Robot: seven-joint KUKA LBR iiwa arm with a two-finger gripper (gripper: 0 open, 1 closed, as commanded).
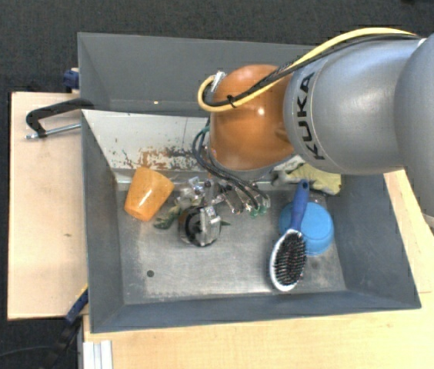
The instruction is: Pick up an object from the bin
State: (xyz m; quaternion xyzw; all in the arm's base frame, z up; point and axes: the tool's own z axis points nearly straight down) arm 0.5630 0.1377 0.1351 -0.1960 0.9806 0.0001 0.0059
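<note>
Grey arm (371, 106) with orange wrist cover reaches from right over bin's (225, 283) far half | claw (204, 220) low at bin's middle, opening cannot be told | small dark round thing (194, 234) right at claw's tip | orange cup (148, 193) just left | blue-handled hairbrush (288, 260) near right

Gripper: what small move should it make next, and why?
Probably a short descent straight down. The gripper hangs over a dark round thing in the middle of the bin, and I cannot tell whether it holds it yet. The orange cup and the brush lie apart from it.
</note>
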